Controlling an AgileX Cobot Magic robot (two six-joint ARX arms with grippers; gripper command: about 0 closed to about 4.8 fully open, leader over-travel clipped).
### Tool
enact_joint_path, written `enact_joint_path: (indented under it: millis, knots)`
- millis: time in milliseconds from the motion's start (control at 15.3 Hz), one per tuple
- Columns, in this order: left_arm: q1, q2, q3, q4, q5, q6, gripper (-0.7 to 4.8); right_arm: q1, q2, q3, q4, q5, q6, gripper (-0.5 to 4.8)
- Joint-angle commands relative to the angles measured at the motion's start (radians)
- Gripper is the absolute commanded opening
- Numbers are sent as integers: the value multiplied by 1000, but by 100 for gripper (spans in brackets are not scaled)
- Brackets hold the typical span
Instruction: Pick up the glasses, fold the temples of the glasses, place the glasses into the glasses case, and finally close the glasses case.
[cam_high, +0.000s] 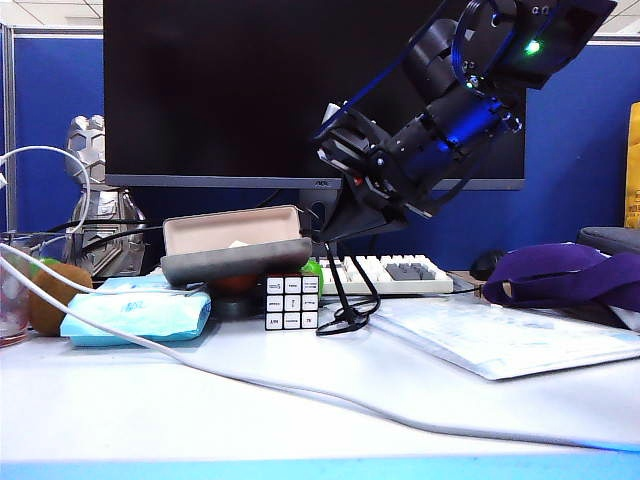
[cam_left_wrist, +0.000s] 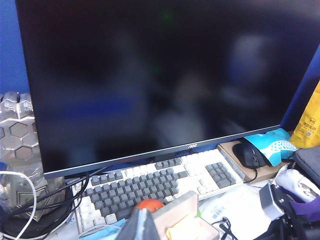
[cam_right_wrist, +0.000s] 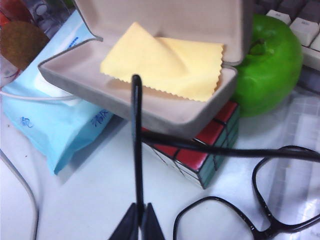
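The glasses are thin and black-framed, and their lenses rest on the white table beside a puzzle cube. My right gripper is shut on one of the temples, which points toward the case. The other temple sticks up beside the cube. The glasses case stands open with a yellow cloth inside, propped on the cube and a tissue pack. In the exterior view the right gripper hangs over the glasses, just right of the case. My left gripper is shut on nothing, high above the table.
A light-blue tissue pack lies under the case's left end, with a kiwi beside it. A green apple sits behind the cube, in front of a keyboard and a monitor. A white cable crosses the table; a plastic sleeve and purple cloth lie to the right.
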Motion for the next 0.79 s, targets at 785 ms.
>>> enact_joint_path:
  millis: [785]
  knots:
    - [-5,4,6,12,7,-27,-5,122,-235,5,-578,129,-274,-5]
